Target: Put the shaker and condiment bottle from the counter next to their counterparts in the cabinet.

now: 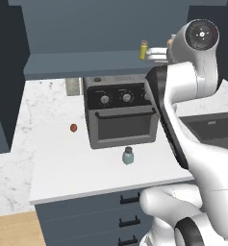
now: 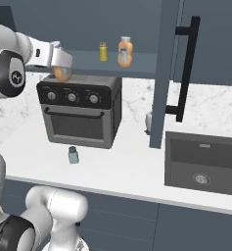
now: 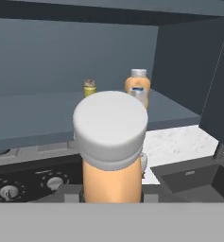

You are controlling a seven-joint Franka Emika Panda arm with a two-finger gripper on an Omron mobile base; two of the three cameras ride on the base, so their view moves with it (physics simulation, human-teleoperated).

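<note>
Holding the condiment bottle [image 3: 112,156] pinched in our gripper [image 2: 61,63], we hover above the toaster oven [image 2: 81,110] near the cabinet [image 3: 47,118] shelf; the shaker [image 1: 128,155] stands on the counter [image 1: 62,163] before the oven.

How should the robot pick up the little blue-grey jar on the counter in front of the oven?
I would grip the shaker around its round body, just under the darker cap. It stands upright on the counter, with bare marble at its sides and front, so coming down from above or from the front looks easiest. The toaster oven stands close behind it. The gripper currently holds the condiment bottle.
</note>
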